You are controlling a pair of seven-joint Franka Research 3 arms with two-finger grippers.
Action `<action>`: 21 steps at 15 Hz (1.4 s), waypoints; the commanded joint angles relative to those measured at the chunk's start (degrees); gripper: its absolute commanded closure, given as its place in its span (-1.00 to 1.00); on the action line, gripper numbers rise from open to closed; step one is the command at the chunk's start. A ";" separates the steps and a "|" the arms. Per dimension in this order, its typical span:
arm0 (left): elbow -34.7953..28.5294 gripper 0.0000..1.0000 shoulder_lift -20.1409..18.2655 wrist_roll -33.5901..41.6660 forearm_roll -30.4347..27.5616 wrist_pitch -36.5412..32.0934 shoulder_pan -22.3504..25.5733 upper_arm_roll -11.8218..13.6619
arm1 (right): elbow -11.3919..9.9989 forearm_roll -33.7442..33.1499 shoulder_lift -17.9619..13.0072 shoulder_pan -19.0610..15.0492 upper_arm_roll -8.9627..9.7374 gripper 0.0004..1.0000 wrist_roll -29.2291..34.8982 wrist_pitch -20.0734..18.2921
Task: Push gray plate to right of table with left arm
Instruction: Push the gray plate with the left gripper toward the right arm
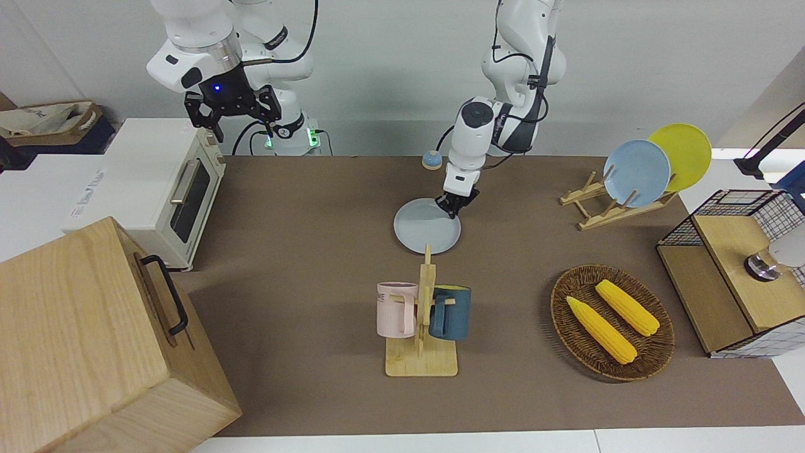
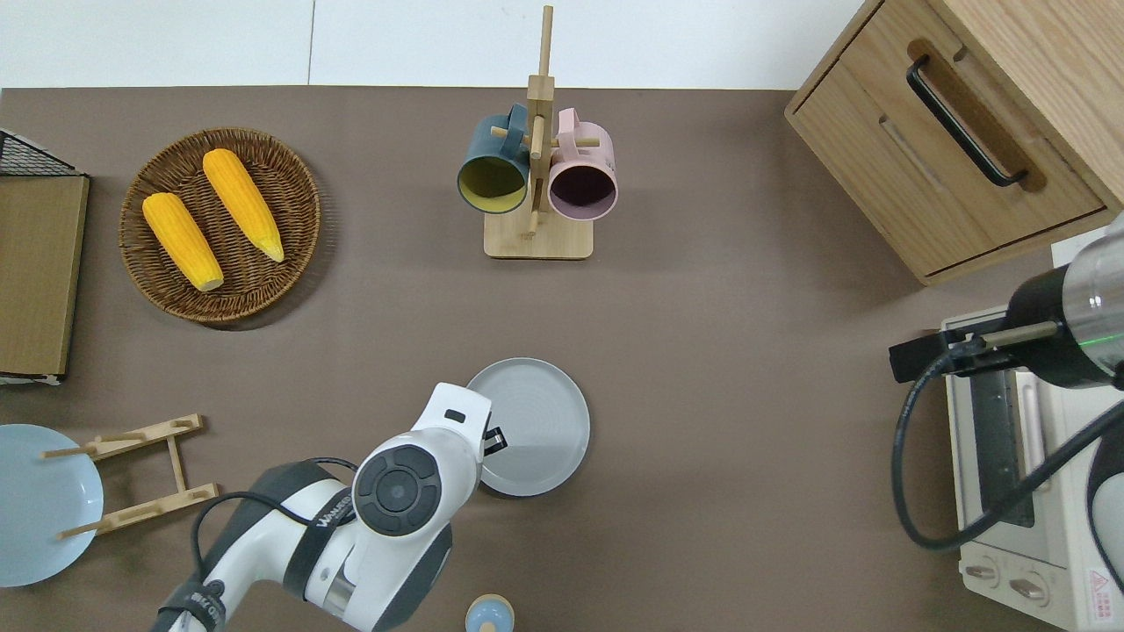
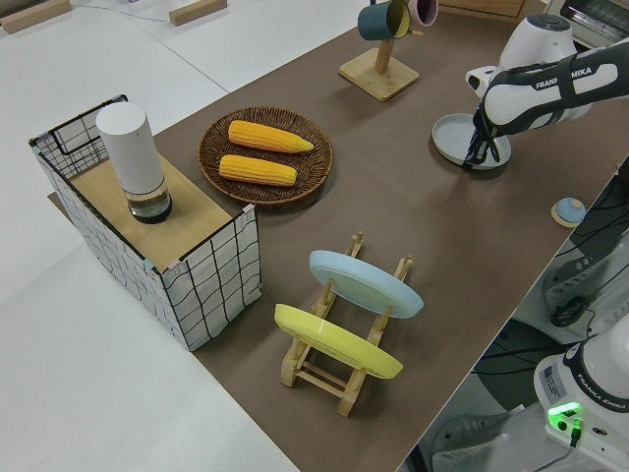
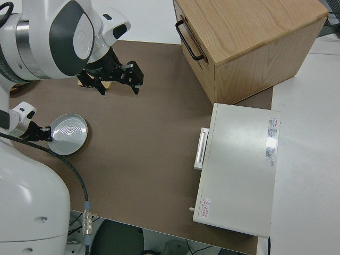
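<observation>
The gray plate (image 1: 426, 228) lies flat on the brown table (image 1: 302, 207), about mid-table and nearer to the robots than the mug rack. It also shows in the overhead view (image 2: 536, 421), the left side view (image 3: 460, 136) and the right side view (image 4: 68, 133). My left gripper (image 1: 454, 208) is low with its fingers together. It presses on the plate's rim on the side toward the left arm's end of the table, as the overhead view (image 2: 494, 439) shows. My right gripper (image 1: 242, 123) is parked and open.
A mug rack (image 1: 421, 314) with a pink and a blue mug stands farther from the robots than the plate. A toaster oven (image 1: 170, 189) and a wooden cabinet (image 1: 94, 340) fill the right arm's end. A corn basket (image 1: 612, 322), a plate rack (image 1: 635, 176) and a small bell (image 1: 431, 160) are also there.
</observation>
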 commanded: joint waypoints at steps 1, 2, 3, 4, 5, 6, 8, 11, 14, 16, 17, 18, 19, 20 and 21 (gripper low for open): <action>7.02 1.00 4.92 -8.38 3.85 -6.15 -4.55 0.15 | 0.50 0.33 -0.17 -1.13 0.88 -0.97 0.75 -0.89; 8.78 1.00 6.76 -11.72 5.35 -6.77 -5.44 0.14 | 0.50 0.25 -0.17 -1.13 0.96 -0.97 0.75 -0.89; 10.80 1.00 8.60 -14.01 6.75 -6.87 -6.58 0.14 | 0.50 0.33 -0.17 -1.13 0.96 -0.97 0.75 -0.89; 12.39 1.00 10.45 -16.30 8.07 -6.95 -7.72 0.14 | 0.50 0.33 -0.17 -1.13 0.96 -0.97 0.75 -0.89; 13.62 1.00 11.69 -19.37 9.22 -6.96 -9.30 0.23 | 0.50 0.25 -0.17 -1.13 0.96 -0.97 0.75 -0.89; 14.59 1.00 12.31 -22.18 10.71 -6.96 -10.27 0.23 | 0.50 0.33 -0.17 -1.13 0.96 -0.97 0.75 -0.89; 16.17 1.00 12.93 -24.66 11.69 -7.04 -11.41 0.06 | 0.50 0.33 -0.17 -1.13 0.96 -0.97 0.75 -0.89; 17.32 1.00 13.11 -27.30 11.69 -7.75 -13.52 0.06 | 0.50 0.33 -0.17 -1.13 0.96 -0.97 0.75 -0.89; 17.41 -0.18 13.02 -26.87 11.78 -8.27 -13.44 0.06 | 0.50 0.25 -0.17 -1.22 0.96 -0.97 0.75 -0.89; 17.50 -0.98 12.84 -25.91 12.56 -9.85 -13.18 0.14 | 0.50 0.33 -0.17 -1.13 0.96 -0.97 0.75 -0.89; 17.50 -0.99 12.67 -25.81 12.66 -10.12 -13.09 0.14 | 0.50 0.33 -0.17 -1.13 0.96 -0.97 0.75 -0.89; 17.67 -0.99 12.49 -25.81 12.57 -10.12 -13.09 0.23 | 0.50 0.33 -0.17 -1.13 0.96 -0.97 0.75 -0.89; 17.85 -0.99 12.40 -25.90 12.57 -10.21 -13.09 0.23 | 0.50 0.33 -0.17 -1.13 0.88 -0.97 0.75 -0.89; 18.29 -0.99 12.40 -26.25 12.57 -10.29 -13.09 0.23 | 0.50 0.33 -0.17 -1.13 0.96 -0.97 0.75 -0.89; 18.46 -1.00 12.32 -26.16 12.39 -10.82 -13.09 0.23 | 0.50 0.25 -0.17 -1.13 0.96 -0.97 0.75 -0.89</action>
